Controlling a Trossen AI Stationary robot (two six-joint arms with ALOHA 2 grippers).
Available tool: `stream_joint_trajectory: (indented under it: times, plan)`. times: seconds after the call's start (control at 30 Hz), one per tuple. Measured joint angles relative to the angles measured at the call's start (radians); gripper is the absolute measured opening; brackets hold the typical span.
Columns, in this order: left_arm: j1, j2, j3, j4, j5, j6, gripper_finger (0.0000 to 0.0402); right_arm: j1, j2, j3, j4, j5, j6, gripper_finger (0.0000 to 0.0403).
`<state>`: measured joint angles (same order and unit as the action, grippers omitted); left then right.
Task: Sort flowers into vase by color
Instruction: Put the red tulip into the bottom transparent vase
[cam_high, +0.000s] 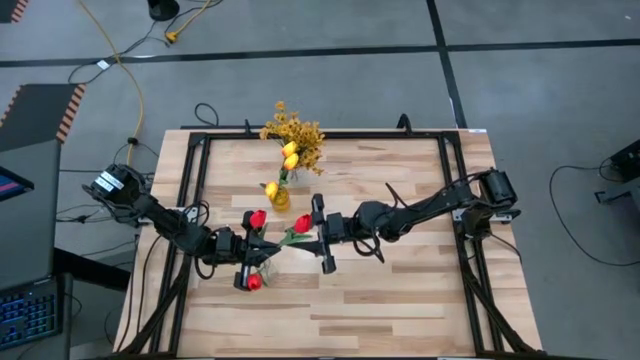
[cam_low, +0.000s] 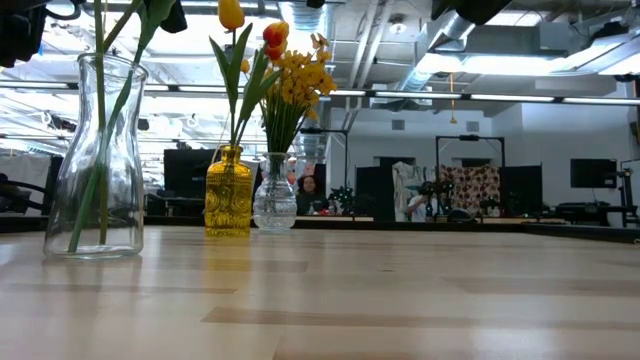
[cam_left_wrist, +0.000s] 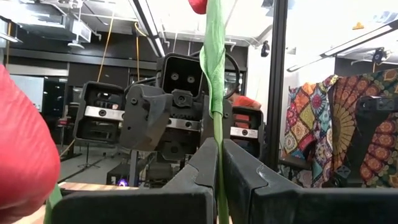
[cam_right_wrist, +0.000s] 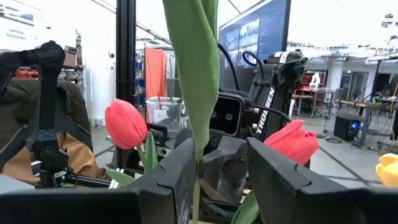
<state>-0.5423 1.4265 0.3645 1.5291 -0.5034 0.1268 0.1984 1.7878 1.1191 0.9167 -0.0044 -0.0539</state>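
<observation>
Near the table's middle, the left pincer (cam_high: 248, 262) pinches a red tulip (cam_high: 303, 223) by its stem while the right pincer (cam_high: 322, 240), spread, brackets it; an early release risks dropping it short of the clear vase (cam_low: 96, 160).

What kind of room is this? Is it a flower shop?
Probably not a shop. It looks like a robot lab or workshop: two robot arms work over a framed wooden table, cables trail across the floor, and the ceiling has bare pipes and ducts. The flowers look like practice props.
</observation>
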Motion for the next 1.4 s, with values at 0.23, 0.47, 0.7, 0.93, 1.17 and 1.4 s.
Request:
stream_joint_trajectory:
  times: [0.23, 0.47, 0.7, 0.93, 1.17, 1.4]
  plan:
    - [0.0, 0.0, 0.0, 0.0, -0.001, 0.007, 0.0, 0.011, 0.0, 0.0, 0.002, 0.003, 0.035, 0.0166]
    - [0.0, 0.0, 0.0, 0.001, -0.002, 0.003, 0.0, 0.025, 0.0, 0.0, -0.01, 0.075, 0.055, 0.0166]
    - [0.0, 0.0, 0.0, 0.001, -0.002, 0.003, 0.0, 0.046, 0.001, 0.0, -0.026, 0.146, 0.08, 0.0166]
    - [0.0, 0.0, 0.0, 0.002, -0.001, 0.003, 0.0, 0.081, 0.001, 0.0, -0.024, 0.169, 0.083, 0.0166]
    - [0.0, 0.0, 0.0, -0.005, -0.008, -0.005, 0.0, 0.095, 0.132, 0.063, 0.045, 0.203, 0.046, 0.0166]
    - [0.0, -0.002, 0.001, -0.008, -0.002, -0.003, 0.0, 0.103, 0.119, 0.087, -0.017, 0.243, 0.028, 0.0166]
